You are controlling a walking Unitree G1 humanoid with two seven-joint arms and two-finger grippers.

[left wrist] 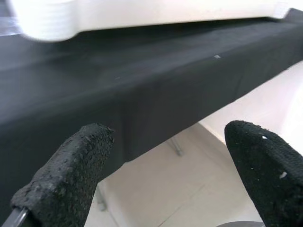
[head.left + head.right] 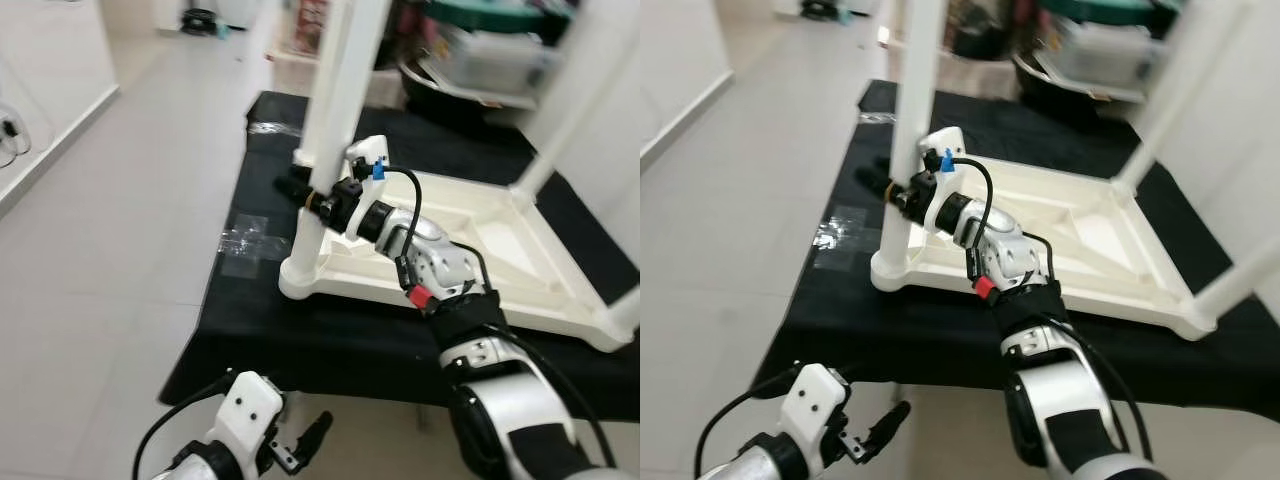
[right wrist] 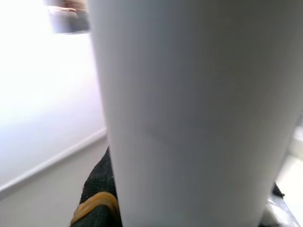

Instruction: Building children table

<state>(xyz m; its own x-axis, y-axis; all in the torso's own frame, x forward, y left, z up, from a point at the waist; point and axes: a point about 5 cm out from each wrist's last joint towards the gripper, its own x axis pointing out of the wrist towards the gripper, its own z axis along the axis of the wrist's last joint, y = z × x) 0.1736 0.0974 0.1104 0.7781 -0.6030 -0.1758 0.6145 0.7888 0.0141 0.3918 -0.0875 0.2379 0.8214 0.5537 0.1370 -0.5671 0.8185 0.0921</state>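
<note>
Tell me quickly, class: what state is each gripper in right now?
Left gripper: open, holding nothing, in front of the black table's edge.
Right gripper: closed on the white leg.

No text, label, brand, number or sign is showing legibly anywhere in these views.
</note>
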